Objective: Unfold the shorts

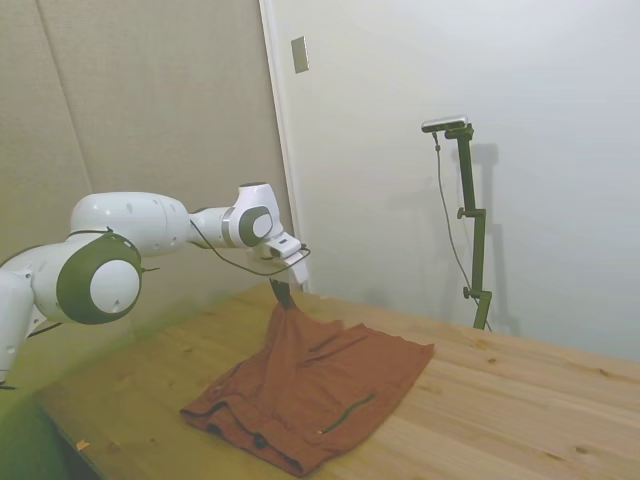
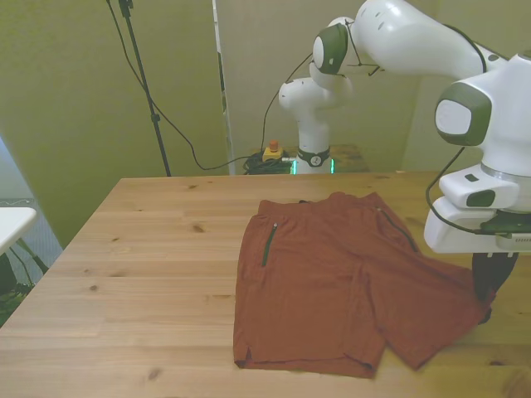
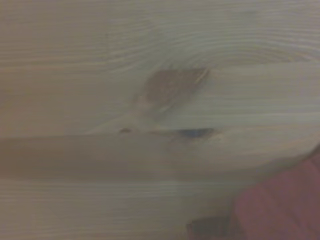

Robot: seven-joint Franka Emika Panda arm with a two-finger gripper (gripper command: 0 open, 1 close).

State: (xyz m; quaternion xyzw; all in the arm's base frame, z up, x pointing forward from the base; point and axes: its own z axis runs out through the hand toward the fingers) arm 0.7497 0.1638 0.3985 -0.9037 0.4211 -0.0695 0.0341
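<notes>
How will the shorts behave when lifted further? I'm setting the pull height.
Probably floppy: where the gripper pinches an edge, the shorts peak and drape away in folds. Likely light, since one small pinch raises the cloth. The part on the table may drag rather than slide freely.
</notes>
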